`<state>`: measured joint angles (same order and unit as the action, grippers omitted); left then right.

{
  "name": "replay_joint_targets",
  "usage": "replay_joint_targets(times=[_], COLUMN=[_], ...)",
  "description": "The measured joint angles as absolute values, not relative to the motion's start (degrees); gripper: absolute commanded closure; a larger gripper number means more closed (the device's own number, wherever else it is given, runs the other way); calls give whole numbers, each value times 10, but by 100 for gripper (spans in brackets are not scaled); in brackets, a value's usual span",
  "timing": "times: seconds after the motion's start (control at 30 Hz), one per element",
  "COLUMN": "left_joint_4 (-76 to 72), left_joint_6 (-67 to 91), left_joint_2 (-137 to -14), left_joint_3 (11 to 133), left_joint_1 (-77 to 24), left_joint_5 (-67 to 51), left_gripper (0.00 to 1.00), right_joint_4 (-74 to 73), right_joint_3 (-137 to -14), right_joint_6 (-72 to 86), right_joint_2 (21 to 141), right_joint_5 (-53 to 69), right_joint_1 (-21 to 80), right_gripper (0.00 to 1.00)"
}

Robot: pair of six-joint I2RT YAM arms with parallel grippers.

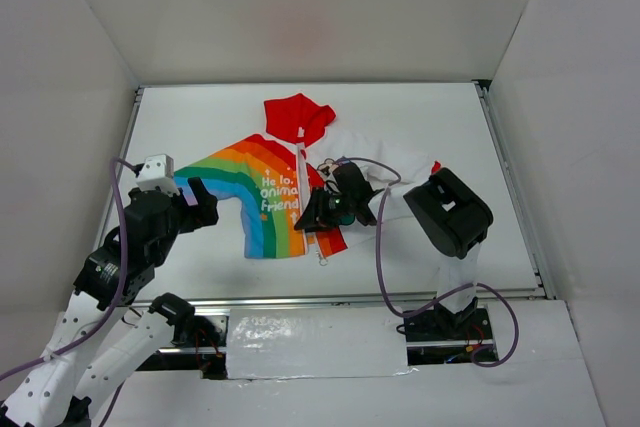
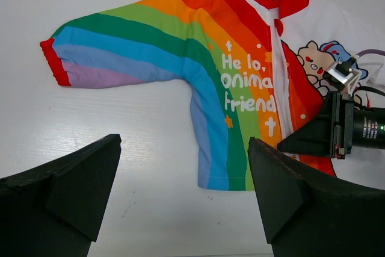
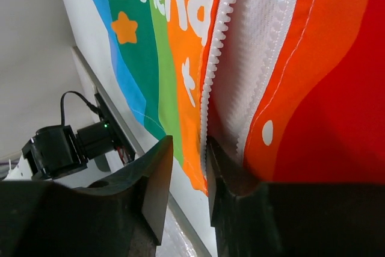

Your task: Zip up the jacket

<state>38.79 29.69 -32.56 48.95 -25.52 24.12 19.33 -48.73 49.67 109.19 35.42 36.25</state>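
The jacket (image 1: 262,197) lies flat on the white table, red hood (image 1: 298,117) at the far side and rainbow half on the left. My right arm covers part of the white cartoon half (image 2: 313,58). The white zipper (image 2: 278,70) runs down the middle. My right gripper (image 1: 312,215) is low over the zipper near the hem. In the right wrist view (image 3: 188,145) its jaws stand a narrow gap apart, with the orange edge and zipper teeth (image 3: 219,46) beside the right finger. My left gripper (image 1: 203,201) is wide open and empty over bare table (image 2: 183,142), near the rainbow sleeve (image 2: 120,58).
White walls close in the table on three sides, with metal rails (image 1: 515,187) along its edges. Purple cables (image 1: 378,237) loop beside the right arm. The right arm's black wrist (image 1: 447,212) hangs over the jacket's right side.
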Motion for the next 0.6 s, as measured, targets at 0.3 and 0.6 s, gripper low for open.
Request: replay_joint_targets(times=[0.3,0.6], left_joint_4=[385,385], left_joint_6=[287,286], left_joint_2=[-333,-333], left_joint_3=[489,489], left_joint_1=[-254,-253], left_joint_5=[240,237], left_gripper=[1,1], right_joint_4=[215,236], right_joint_3=[-472,-460], right_joint_6=[512,517], right_joint_2=[1092,1092], right_joint_5=[363,368], right_joint_1=[369,379], right_gripper=[62,60])
